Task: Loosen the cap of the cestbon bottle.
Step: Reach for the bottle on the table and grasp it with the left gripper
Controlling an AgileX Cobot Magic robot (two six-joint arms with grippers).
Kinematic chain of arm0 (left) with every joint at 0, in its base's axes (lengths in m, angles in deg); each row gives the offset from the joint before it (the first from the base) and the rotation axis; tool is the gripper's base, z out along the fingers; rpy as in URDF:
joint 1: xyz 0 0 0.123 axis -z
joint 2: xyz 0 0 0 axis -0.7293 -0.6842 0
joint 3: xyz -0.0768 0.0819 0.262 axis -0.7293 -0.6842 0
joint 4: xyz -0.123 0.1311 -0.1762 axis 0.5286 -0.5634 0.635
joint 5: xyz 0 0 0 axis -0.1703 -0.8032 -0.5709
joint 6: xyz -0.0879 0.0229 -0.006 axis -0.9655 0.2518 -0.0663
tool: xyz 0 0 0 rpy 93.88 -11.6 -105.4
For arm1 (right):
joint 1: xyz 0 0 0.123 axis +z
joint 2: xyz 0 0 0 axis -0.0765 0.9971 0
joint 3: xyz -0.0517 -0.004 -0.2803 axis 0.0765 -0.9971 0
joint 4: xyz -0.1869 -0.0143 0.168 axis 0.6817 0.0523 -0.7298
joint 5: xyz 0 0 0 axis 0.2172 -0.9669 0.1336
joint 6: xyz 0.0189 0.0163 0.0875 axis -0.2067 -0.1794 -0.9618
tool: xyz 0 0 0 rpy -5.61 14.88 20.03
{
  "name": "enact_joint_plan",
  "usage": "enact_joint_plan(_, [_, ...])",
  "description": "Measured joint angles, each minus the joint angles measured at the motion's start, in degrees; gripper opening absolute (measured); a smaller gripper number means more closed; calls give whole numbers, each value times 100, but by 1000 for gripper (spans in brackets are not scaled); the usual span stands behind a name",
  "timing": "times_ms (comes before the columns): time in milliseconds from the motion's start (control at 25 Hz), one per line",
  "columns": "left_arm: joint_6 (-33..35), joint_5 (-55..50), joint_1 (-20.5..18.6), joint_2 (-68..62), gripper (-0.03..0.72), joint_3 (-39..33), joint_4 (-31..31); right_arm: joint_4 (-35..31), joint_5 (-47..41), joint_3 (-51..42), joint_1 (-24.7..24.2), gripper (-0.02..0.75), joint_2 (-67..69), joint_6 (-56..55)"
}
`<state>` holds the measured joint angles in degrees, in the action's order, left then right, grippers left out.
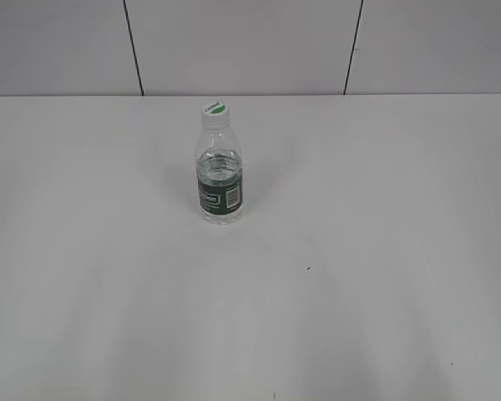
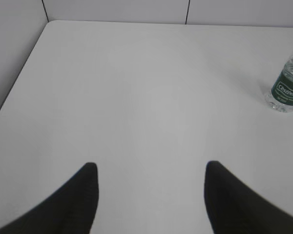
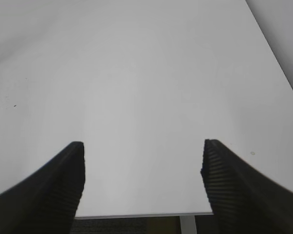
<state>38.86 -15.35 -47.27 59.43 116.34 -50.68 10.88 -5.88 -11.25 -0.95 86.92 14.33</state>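
Note:
The cestbon bottle stands upright near the middle of the white table, clear and ribbed with a dark green label band. Its white cap with a green patch sits on the neck. Neither arm shows in the exterior view. In the left wrist view the bottle's lower part stands at the far right edge, well ahead of my left gripper, which is open and empty. My right gripper is open and empty over bare table near the front edge; the bottle is out of its view.
The white table runs back to a grey panelled wall. Its left edge shows in the left wrist view. The front edge and right edge show in the right wrist view.

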Motion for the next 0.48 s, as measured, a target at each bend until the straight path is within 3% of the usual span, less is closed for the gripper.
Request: enact_joint_plan(480, [0,0,0,0,424,0,0,0,0,0,0,569,0,0])
